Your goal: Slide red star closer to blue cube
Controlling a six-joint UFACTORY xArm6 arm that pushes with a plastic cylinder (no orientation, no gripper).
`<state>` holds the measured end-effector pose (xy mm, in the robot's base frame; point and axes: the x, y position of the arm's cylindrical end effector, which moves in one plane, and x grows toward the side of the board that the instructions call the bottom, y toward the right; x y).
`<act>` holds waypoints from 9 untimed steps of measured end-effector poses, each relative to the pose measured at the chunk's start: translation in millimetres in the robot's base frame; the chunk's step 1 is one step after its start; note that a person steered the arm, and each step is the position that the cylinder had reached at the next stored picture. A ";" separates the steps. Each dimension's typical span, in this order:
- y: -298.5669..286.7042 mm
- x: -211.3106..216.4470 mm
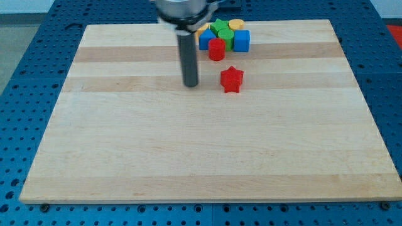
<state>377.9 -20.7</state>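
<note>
One camera on this, looking across the pale wooden board [207, 150], and my tip [191, 85] sits in the upper middle of the frame, just left of the red star [232, 80] with a clear gap between them, not touching. No hand here to spread or pinch: it is a plain dark rod, nothing held. The red star lies alone, a little below the cluster at the top centre of the frame. Up there the blue cube [242, 41] stands at the cluster's right end, with a red cylinder [217, 49] in front, a green block [221, 29] behind it, another blue block [206, 39] to the left and a yellow piece [236, 24] at the back. The star's target is up and slightly right of it. My read: pushing from where the tip stands now would send the star sideways to the right, not towards the cube. Better to swing round beneath the star, to its lower left, then push up-frame, keeping the contact centred so the star does not spin off, and steering right of the red cylinder.
</note>
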 end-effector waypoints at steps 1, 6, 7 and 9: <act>1.2 5.4; 88.0 -40.5; 89.7 -21.3; 138.4 14.7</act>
<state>392.6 117.6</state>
